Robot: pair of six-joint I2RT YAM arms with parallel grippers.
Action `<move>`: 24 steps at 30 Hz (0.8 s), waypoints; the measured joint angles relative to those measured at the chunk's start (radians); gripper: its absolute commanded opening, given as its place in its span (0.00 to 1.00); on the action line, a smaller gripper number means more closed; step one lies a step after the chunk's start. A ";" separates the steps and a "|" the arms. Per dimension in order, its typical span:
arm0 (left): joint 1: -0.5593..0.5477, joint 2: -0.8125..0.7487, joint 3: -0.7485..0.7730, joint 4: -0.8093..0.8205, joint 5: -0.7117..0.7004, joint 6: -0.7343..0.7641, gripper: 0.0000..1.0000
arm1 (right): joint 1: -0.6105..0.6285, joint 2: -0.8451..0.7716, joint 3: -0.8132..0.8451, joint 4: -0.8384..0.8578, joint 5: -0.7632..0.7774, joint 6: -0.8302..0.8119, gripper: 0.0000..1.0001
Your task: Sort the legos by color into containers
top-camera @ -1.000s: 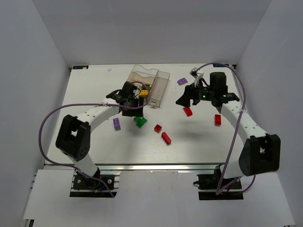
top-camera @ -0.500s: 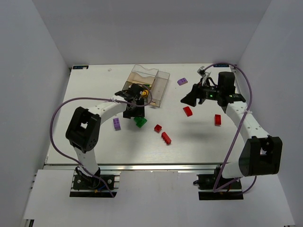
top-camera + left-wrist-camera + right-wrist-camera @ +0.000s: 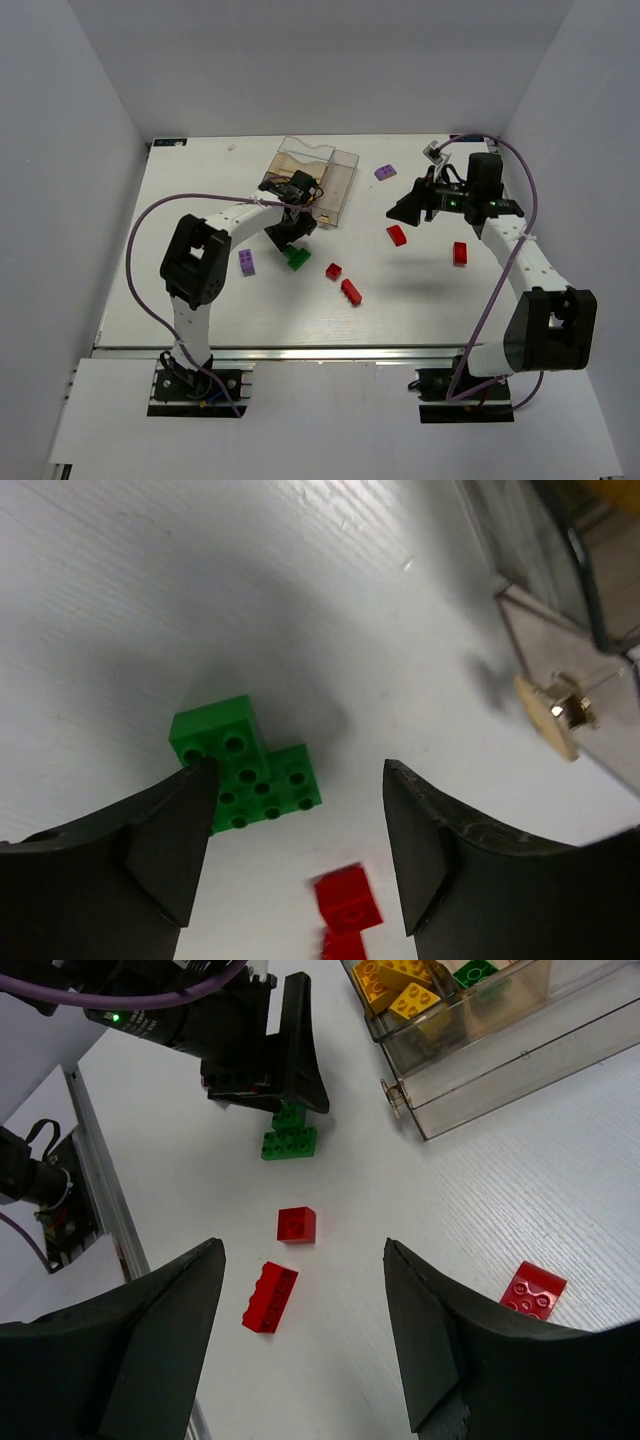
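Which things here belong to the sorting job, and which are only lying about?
Job: green legos; red legos; purple legos; yellow legos, already inside; clear box.
Not the job: purple cable; metal rail. Both are rig fittings.

Surfaces and finishes, as we see them
Green lego (image 3: 245, 770) and red lego (image 3: 347, 898): smooth plastic, slight sheen. Box (image 3: 500, 1070): clear brownish-tinted plastic. Table (image 3: 120, 570): white, matt, faintly grained.
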 measured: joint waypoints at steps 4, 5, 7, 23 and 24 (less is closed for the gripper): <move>-0.003 0.005 0.009 -0.028 -0.030 -0.087 0.77 | -0.016 0.000 -0.003 0.000 -0.018 0.000 0.70; -0.003 0.005 0.010 -0.039 -0.039 -0.101 0.76 | -0.020 0.000 -0.003 0.000 -0.022 0.000 0.70; -0.004 0.010 0.010 -0.061 -0.054 -0.121 0.76 | -0.028 0.000 -0.003 0.000 -0.029 0.000 0.70; -0.008 0.021 -0.010 -0.101 -0.090 -0.140 0.72 | -0.060 0.000 -0.003 0.000 -0.055 0.005 0.68; -0.008 0.027 -0.010 -0.098 -0.087 -0.139 0.71 | -0.060 0.000 -0.003 -0.001 -0.056 0.006 0.68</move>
